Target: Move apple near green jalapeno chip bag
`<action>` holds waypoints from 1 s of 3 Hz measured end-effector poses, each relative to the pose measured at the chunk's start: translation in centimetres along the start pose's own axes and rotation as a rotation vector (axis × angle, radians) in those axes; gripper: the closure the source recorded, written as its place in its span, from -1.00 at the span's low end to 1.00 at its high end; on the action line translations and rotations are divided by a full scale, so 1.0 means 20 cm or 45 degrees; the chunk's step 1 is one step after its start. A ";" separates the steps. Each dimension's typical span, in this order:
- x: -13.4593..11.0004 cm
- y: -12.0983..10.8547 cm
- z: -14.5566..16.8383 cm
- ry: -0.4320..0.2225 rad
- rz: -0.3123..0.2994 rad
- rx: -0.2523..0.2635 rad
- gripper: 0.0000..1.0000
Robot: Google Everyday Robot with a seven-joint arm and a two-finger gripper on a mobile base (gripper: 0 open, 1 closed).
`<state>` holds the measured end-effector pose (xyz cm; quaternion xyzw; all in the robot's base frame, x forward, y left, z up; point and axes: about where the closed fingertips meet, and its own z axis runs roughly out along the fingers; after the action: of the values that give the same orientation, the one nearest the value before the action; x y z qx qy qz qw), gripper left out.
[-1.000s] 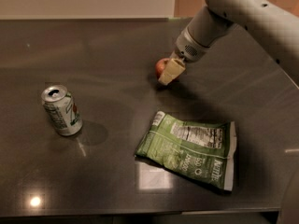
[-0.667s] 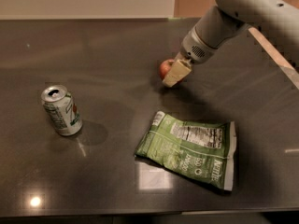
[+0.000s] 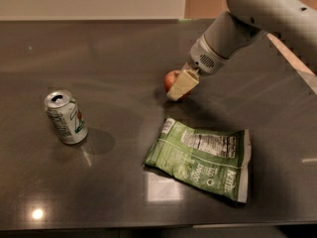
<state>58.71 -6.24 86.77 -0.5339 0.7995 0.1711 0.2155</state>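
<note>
The apple (image 3: 171, 80), small and red, sits at the table's middle-right, half hidden behind my gripper (image 3: 178, 86). One cream finger (image 3: 183, 85) covers its right front side, and the gripper is shut on the apple just above or on the table. The grey arm comes in from the upper right. The green jalapeno chip bag (image 3: 200, 158) lies flat, label up, just in front of the apple, about a hand's width nearer the camera.
A silver-green soda can (image 3: 66, 117) stands upright at the left. The dark glossy table (image 3: 114, 58) has its right edge (image 3: 297, 66) running diagonally under the arm and its front edge along the bottom.
The gripper and the apple have moved together a little toward the camera, closer to the chip bag. The can and the bag have not moved.
</note>
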 end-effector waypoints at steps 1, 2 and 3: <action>-0.02 0.05 0.05 0.012 0.019 -0.008 1.00; -0.03 0.10 0.08 0.030 0.027 0.014 0.66; -0.01 0.15 0.10 0.052 0.041 0.050 0.20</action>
<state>56.37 -3.88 85.30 -0.5202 0.8154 0.1478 0.2066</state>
